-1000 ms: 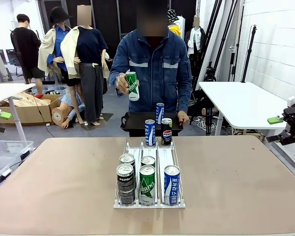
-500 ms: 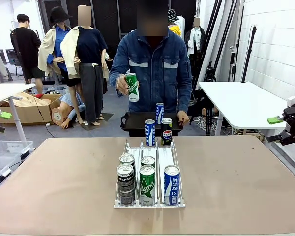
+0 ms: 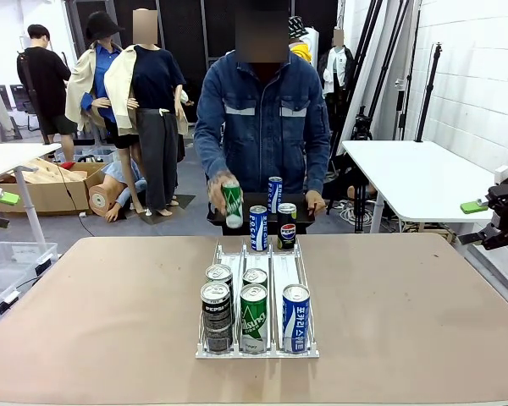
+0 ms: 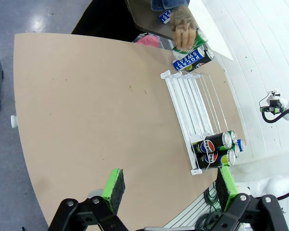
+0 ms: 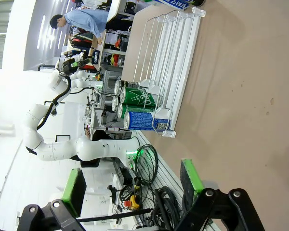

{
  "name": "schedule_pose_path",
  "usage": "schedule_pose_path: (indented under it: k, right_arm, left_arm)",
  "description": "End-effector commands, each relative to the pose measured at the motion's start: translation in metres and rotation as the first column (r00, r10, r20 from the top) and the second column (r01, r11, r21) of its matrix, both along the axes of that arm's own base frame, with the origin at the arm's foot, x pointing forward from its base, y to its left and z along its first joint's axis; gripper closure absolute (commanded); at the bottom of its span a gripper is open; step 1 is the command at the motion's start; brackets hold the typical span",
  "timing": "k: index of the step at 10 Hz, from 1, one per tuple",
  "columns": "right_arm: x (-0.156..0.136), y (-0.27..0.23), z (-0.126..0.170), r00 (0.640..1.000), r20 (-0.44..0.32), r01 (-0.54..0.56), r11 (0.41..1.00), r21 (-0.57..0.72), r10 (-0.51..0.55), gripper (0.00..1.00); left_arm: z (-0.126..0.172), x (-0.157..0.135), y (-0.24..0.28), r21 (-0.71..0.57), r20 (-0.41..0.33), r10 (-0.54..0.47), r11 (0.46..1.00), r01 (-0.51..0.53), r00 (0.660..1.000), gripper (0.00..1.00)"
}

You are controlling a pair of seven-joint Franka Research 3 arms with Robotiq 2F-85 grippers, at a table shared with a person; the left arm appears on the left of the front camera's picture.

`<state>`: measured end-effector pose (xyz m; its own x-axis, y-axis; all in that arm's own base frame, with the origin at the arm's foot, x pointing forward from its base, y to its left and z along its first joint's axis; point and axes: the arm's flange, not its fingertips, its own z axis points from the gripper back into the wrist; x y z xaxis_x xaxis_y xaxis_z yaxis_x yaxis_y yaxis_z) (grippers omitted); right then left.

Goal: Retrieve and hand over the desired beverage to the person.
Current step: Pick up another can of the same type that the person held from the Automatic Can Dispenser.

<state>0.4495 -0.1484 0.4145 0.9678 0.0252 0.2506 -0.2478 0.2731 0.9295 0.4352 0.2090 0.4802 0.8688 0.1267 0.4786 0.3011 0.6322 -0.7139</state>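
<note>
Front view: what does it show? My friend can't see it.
A person in a denim jacket holds a green can at the table's far side. A white rack on the tan table has cans at both ends.

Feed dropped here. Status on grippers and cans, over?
Left gripper open, empty. Right gripper open, empty. Person's hand holds green can by rack far end. Nothing blocking.
</note>
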Motion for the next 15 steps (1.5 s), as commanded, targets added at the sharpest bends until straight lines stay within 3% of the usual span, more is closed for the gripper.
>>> schedule_pose_path:
  k: [1, 11, 15]
  right_arm:
    - [0.000, 0.000, -0.001, 1.000, -0.005, 0.007, 1.000, -0.004, -0.007, 0.00]
    - [0.000, 0.000, -0.001, 1.000, -0.005, 0.007, 1.000, -0.004, -0.007, 0.00]
    - [0.000, 0.000, -0.001, 1.000, -0.005, 0.007, 1.000, -0.004, -0.007, 0.00]
  left_arm:
    - [0.001, -0.002, 0.000, -0.003, 0.006, -0.002, 1.000, 0.002, 1.000, 0.00]
    - [0.000, 0.000, 0.000, 0.000, 0.000, 0.000, 1.000, 0.000, 1.000, 0.00]
    - [0.012, -0.003, -0.041, -0.068, -0.122, -0.050, 0.997, 0.042, 0.991, 0.00]
